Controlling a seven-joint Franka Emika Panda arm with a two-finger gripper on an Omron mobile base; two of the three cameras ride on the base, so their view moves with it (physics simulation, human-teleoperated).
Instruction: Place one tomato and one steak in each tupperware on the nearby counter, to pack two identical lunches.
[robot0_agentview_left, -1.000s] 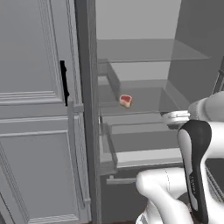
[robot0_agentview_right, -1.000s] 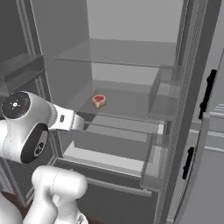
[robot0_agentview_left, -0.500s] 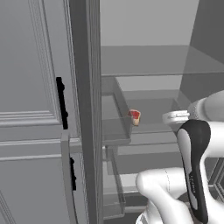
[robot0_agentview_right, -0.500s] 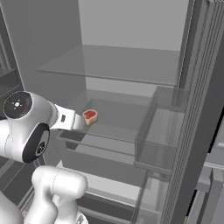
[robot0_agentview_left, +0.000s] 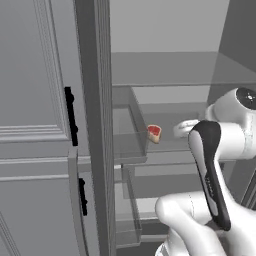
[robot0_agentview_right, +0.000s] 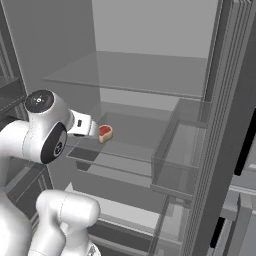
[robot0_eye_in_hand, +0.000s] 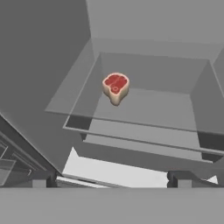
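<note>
Facing an open refrigerator, the robot's gripper (robot0_eye_in_hand: 111, 177) hangs with its jaws spread wide and nothing between them, its two dark fingertips (robot0_eye_in_hand: 43, 178) standing well apart at the bottom of the hand view. One steak (robot0_eye_in_hand: 115, 87), red-topped with a pale rim, lies alone on a glass shelf (robot0_eye_in_hand: 148, 111) in the middle of the grey interior, well apart from the fingertips. From the base cameras, the steak (robot0_agentview_left: 154, 133) sits on the shelf just beyond the white arm's (robot0_agentview_right: 45, 130) wrist.
</note>
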